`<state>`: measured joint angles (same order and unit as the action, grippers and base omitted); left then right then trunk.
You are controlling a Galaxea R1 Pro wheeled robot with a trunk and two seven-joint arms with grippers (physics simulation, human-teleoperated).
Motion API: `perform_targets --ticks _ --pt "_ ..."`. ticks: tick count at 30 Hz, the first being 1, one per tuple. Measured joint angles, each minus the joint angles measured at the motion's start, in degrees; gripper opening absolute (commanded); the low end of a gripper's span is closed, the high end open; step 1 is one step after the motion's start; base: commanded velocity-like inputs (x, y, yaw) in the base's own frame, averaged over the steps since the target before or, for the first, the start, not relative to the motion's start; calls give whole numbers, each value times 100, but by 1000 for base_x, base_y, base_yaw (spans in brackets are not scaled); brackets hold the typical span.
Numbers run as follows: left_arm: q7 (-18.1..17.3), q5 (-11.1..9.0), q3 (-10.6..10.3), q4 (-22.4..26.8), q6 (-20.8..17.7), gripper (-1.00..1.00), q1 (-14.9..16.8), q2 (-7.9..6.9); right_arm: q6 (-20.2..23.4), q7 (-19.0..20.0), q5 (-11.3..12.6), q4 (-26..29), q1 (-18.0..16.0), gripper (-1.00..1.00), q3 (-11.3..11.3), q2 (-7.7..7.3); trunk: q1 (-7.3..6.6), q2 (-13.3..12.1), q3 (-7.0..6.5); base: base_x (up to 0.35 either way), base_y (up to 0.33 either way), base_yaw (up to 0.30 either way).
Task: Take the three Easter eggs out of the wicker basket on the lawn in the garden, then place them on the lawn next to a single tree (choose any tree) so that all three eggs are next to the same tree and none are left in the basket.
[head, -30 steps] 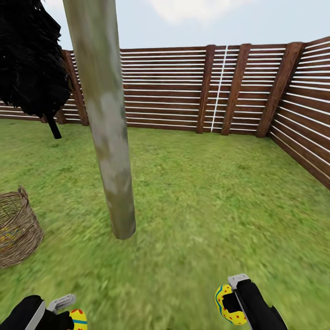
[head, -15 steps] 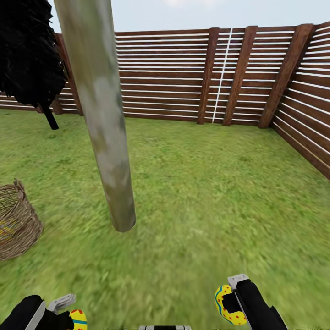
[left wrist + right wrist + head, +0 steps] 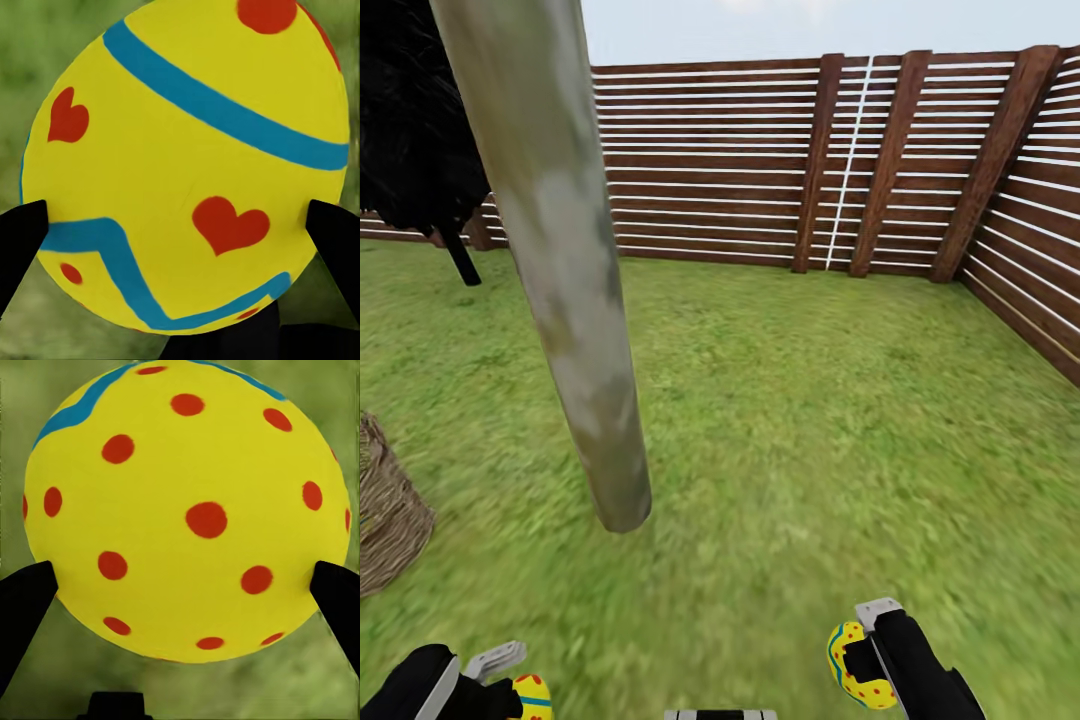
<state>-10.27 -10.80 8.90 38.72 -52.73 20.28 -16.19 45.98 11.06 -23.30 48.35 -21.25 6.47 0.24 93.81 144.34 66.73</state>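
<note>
both claws pinch an egg each: left gripper (image 3: 510, 680) holds the heart egg (image 3: 184, 161), right gripper (image 3: 865, 660) the dotted egg (image 3: 187, 510). the tree (image 3: 575, 330) stands at 11 o'clock, the wicker basket (image 3: 385, 510) at 9. next job, i think: lower both eggs onto the lawn (image 3: 810, 420) by the trunk

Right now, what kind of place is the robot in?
Apparently a fenced garden: a grass lawn, a dark slatted wooden fence around it, a pale tree trunk close ahead, and a wicker basket at the edge.

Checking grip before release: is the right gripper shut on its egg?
Shut: the right gripper's black fingers press both sides of the yellow, red-dotted Easter egg, held above the green lawn.
</note>
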Motion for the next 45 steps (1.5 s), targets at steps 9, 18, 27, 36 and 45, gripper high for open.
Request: perform_targets --ticks 9,18,27,36,45 --pt "0 6 0 0 1 -100 0 38 -1 0 -3 -43 0 -100 0 0 6 1 22 225 0 0" --pt "-1 17 0 0 2 -100 0 63 -1 0 0 -44 0 -100 0 0 30 13 221 1 0 0" --pt "-1 16 2 0 -1 -100 0 61 7 -9 -5 -44 0 -100 2 -1 53 25 421 0 0 21" --pt "-1 20 17 -4 2 -100 0 62 5 10 0 -44 0 -100 0 0 76 37 620 0 0 10" --pt "0 8 35 -5 2 -100 0 62 0 21 0 -44 0 -100 -9 4 99 49 820 0 0 0"
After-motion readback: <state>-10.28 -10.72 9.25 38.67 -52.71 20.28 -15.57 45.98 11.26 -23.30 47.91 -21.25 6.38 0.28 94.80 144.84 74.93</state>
